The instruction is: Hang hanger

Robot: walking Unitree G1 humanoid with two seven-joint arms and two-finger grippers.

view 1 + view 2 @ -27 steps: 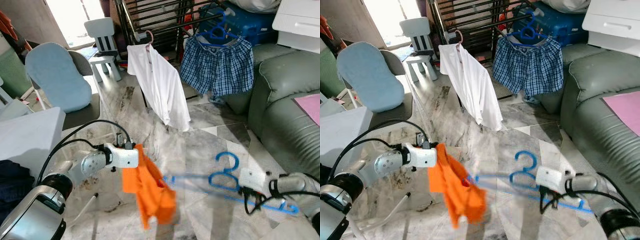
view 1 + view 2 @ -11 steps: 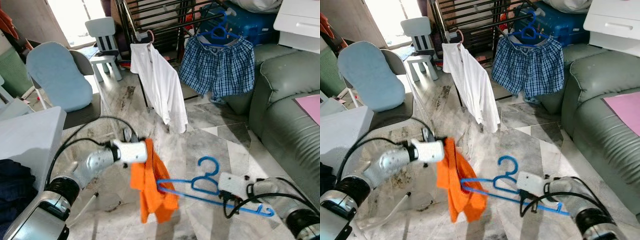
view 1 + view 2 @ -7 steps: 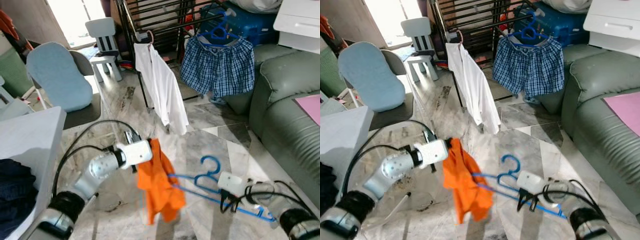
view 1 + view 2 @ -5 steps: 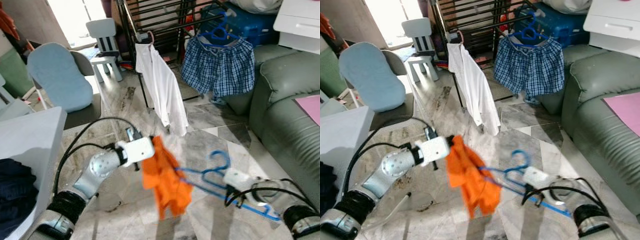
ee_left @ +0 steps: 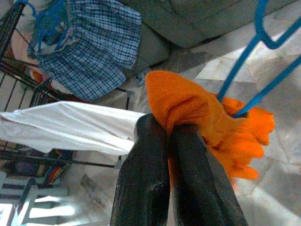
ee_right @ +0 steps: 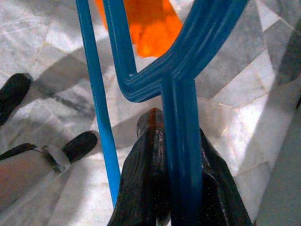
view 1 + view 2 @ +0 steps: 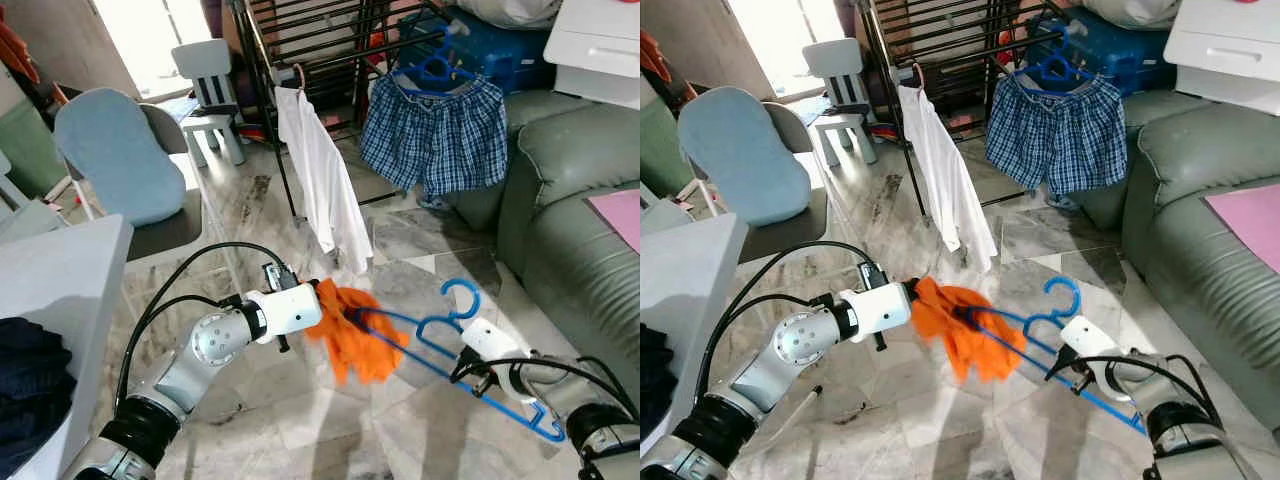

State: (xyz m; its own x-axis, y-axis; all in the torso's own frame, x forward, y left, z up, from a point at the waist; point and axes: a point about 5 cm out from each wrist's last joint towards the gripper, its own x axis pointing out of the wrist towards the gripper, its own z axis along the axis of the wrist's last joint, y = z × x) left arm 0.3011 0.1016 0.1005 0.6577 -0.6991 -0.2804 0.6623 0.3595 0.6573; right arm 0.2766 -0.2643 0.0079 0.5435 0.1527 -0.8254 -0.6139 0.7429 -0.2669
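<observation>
My right gripper point(image 7: 462, 366) is shut on a blue plastic hanger point(image 7: 430, 335), held low over the marble floor with its hook up. The hanger's left arm runs into an orange garment point(image 7: 355, 340). My left gripper point(image 7: 318, 310) is shut on the top edge of that orange garment, beside the hanger's tip. In the left wrist view the black fingers point(image 5: 157, 183) pinch the orange cloth point(image 5: 197, 113), with the blue hanger point(image 5: 244, 89) threaded into it. In the right wrist view the fingers point(image 6: 162, 188) clamp the hanger's stem point(image 6: 181, 122).
A black drying rack point(image 7: 320, 40) stands at the back, carrying a white shirt point(image 7: 320, 185) and plaid shorts point(image 7: 435, 130) on a blue hanger. A grey sofa point(image 7: 570, 190) is on the right, a blue-cushioned chair point(image 7: 115, 150) and a white table point(image 7: 50, 280) on the left.
My left gripper has risen and my right gripper has come down slightly, and the left one has moved to the right with the orange garment. The hanger's tip has gone further into the cloth, which now bunches up instead of hanging long.
</observation>
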